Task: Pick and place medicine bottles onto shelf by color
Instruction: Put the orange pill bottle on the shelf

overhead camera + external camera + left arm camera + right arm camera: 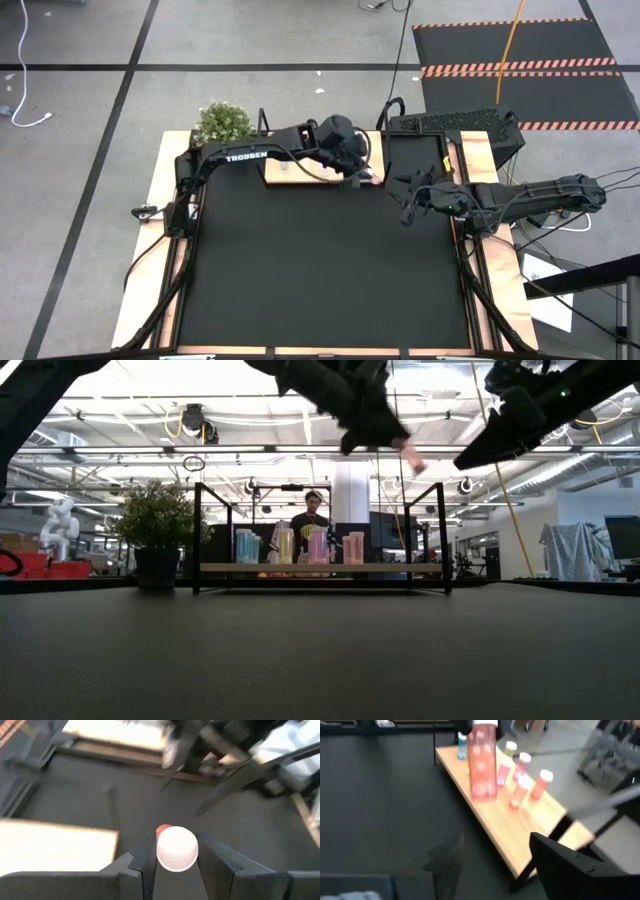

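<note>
- High view: left pincer [358, 176] over the far edge of the black tabletop [320, 270], at the right end of the shelf [290, 172], with a speck of pink at its tip. Right pincer [410, 200] just to its right, above the tabletop; fingers too small here to judge. Green plant [223, 122] at the far-left corner. Bottles on the shelf hidden under the left arm.
- Low view: shelf [320, 567] seen edge-on between black uprights, carrying a row of bottles [298, 546], blue, yellow, pink and orange from left to right. Left pincer [400, 452] high above the shelf's right half, pinching a pink bottle [410, 458], tilted. Right pincer [478, 455] beside it, also aloft. Person [313, 520] standing behind the shelf.
- Left wrist view: white-capped pink bottle [176, 847] seen cap-on, pinched between both fingers [220, 862]; shelf board [55, 845] below to one side.
- Right wrist view: held pink bottle [483, 762] hanging over the shelf [520, 827]; blue, yellow, pink and orange bottles [525, 777] standing on the board. Both own fingers [575, 865] visible, spread apart.
</note>
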